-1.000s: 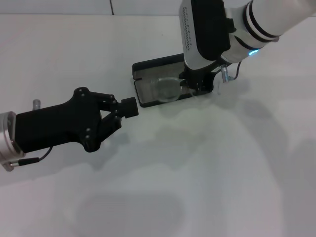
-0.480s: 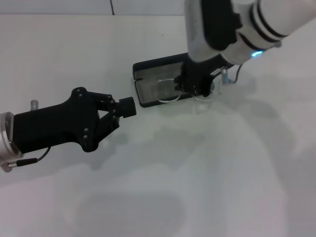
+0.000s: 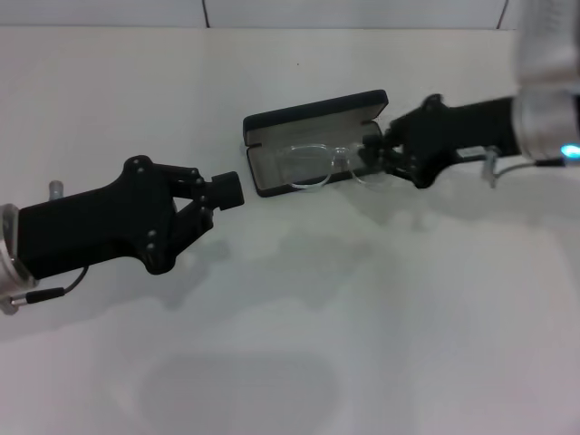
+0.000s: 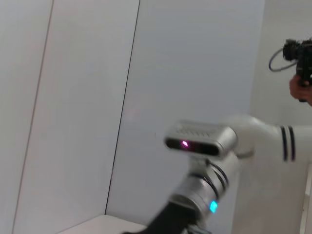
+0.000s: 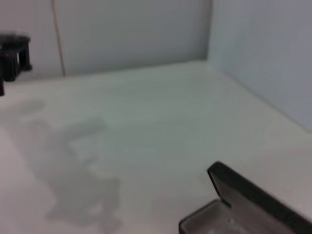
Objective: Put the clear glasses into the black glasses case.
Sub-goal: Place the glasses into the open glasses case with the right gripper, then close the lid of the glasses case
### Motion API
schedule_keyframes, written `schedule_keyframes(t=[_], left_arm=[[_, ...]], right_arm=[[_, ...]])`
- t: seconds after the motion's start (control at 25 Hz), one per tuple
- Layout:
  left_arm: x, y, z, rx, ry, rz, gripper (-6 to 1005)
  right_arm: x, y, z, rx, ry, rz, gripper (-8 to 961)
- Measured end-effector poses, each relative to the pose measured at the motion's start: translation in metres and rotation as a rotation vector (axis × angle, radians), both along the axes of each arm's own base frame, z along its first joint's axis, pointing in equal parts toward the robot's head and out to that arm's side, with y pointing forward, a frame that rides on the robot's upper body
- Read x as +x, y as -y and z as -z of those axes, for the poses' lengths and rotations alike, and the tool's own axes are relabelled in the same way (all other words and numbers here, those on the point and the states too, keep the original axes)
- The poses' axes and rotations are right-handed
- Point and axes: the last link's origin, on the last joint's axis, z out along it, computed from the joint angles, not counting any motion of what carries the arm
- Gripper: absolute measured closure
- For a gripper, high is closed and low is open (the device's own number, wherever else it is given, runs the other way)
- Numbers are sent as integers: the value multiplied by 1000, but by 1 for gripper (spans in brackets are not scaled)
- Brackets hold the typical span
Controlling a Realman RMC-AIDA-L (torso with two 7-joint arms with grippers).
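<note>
Head view: open black glasses case on the white counter, clear glasses over its tray, one hand at each end.
The case lies with its lid raised at the far side and its grey lining showing. One lens of the glasses rests in the tray, while the other is over it too, just inside the case's right end. The right hand lies low and level at that end, its fingertips right by the outer lens; whether it grips the frame or has let go cannot be told. The left hand hovers just off the case's left end, apart from it, its fingers drawn narrow and holding nothing. From the right wrist view, a corner of the case and the left hand far off show.
</note>
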Motion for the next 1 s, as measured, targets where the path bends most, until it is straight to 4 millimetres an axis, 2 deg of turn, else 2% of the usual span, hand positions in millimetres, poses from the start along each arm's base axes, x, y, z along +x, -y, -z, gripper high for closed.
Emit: schedule_keyframes(t=[0.04, 0.24, 0.52, 0.76, 1.0], left_arm=[[0, 0, 0, 0, 0, 0, 960], [0, 0, 0, 0, 1, 0, 960], [1, -1, 1, 0, 4, 1, 960], [-2, 0, -1, 26, 13, -13, 960], [-2, -2, -4, 58, 36, -18, 960]], right_arm=[[0, 0, 0, 0, 0, 0, 849], [49, 33, -2, 46, -224, 54, 848], [75, 45, 10, 103, -303, 115, 847], [90, 49, 3, 165, -427, 250, 847], [110, 56, 2, 210, -390, 304, 846]])
